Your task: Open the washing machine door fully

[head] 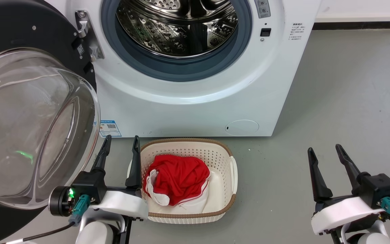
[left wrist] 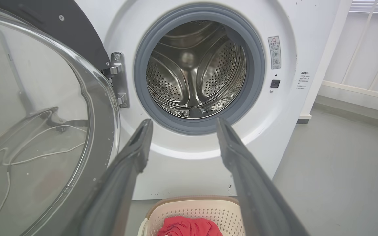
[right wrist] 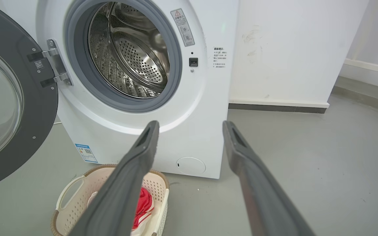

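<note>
The white washing machine [head: 195,101] stands ahead with its steel drum [head: 178,23] and grey gasket exposed. Its washing machine door [head: 29,125], black with a bulging glass bowl, is swung wide out on the left, hanging from the metal hinge [head: 86,37]. The door [left wrist: 38,131] is at the left of the left wrist view, and at the left edge of the right wrist view as the door [right wrist: 8,108]. My left gripper [head: 121,144] is open, just right of the glass bowl, holding nothing. My right gripper [head: 326,152] is open over bare floor at the lower right.
A cream perforated laundry basket [head: 229,169] with a red and white garment [head: 178,179] sits on the grey floor right in front of the machine, beside my left gripper. A white wall with a dark skirting [right wrist: 277,108] runs to the right of the machine.
</note>
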### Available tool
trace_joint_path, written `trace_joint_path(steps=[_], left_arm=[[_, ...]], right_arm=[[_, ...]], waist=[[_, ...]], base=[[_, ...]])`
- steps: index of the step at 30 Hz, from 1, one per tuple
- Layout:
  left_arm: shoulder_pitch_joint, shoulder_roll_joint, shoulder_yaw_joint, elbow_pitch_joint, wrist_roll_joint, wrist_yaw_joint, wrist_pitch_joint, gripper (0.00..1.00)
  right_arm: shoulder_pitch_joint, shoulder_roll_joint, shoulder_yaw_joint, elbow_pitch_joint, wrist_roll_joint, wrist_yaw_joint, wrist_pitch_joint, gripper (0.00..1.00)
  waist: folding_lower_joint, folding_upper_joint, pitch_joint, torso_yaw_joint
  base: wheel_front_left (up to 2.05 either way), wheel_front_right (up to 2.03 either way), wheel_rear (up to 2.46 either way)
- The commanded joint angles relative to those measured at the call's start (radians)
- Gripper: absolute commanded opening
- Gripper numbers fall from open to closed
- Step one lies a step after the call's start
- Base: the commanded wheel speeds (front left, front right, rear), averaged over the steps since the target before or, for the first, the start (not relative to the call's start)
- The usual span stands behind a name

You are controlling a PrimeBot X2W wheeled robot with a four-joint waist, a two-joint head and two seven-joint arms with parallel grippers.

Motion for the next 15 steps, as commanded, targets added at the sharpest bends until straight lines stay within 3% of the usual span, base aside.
trace_joint_path(steps=[1,15], left_arm=[[0.008,-0.002,0.003,-0.005,0.007,0.005,-0.003,1.0],[0.014,-0.015,0.032,-0.024,0.02,-0.012,-0.003,1.0]], right_arm=[[0.004,0.002,0.0,-0.002,-0.002,-0.001,-0.001,1.0],[-0.009,0.002,0.0,0.006,-0.005,-0.001,-0.004,1.0]], waist=[[0.0,0.0,0.001,0.001],[0.0,0.0,0.013,0.003]], base=[[0.0,0.0,0.0],[0.0,0.0,0.0]])
